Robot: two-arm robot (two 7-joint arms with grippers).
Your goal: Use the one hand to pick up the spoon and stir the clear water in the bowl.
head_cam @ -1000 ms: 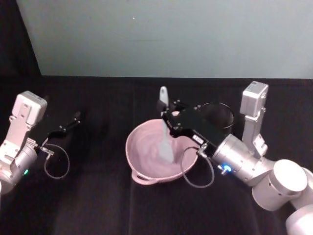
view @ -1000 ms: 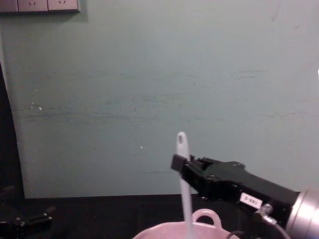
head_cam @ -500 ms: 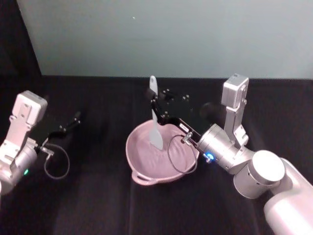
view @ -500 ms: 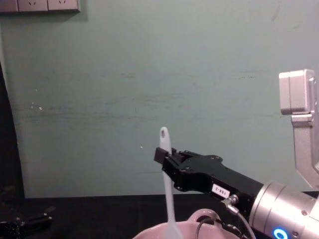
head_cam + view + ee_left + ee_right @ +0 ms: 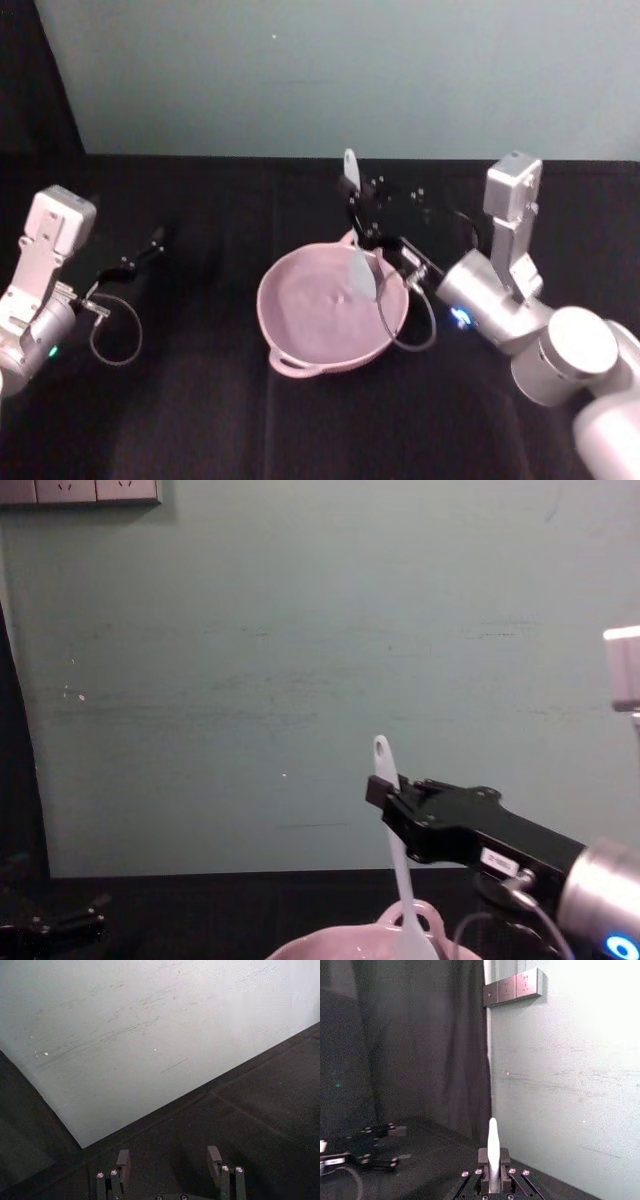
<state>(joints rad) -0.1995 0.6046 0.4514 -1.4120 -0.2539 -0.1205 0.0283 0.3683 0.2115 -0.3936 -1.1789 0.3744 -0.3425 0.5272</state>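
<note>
The pale pink bowl [image 5: 310, 325] sits mid-table, its loop handle [image 5: 411, 916] at the far rim. The white spoon [image 5: 361, 274] stands nearly upright, its blade dipped into the bowl's right side and its holed handle tip [image 5: 381, 748] sticking up. My right gripper [image 5: 362, 212] is shut on the spoon's upper handle [image 5: 493, 1152], reaching in from the right above the bowl's far rim. It shows in the chest view as a black box [image 5: 470, 825] with a white label. My left gripper [image 5: 135, 258] is held far left above the table, fingers [image 5: 122, 1159] spread with nothing between them.
Black cloth [image 5: 190, 400] covers the table, and a pale green wall [image 5: 330, 80] stands close behind it. A dark curtain [image 5: 420, 1050] hangs at the left. A cable loop [image 5: 115, 335] lies by the left arm, and another [image 5: 405, 325] hangs over the bowl's right rim.
The right gripper has carried the spoon from the bowl's middle to its left part and now to its right side, blade staying in the bowl. The left arm has not moved.
</note>
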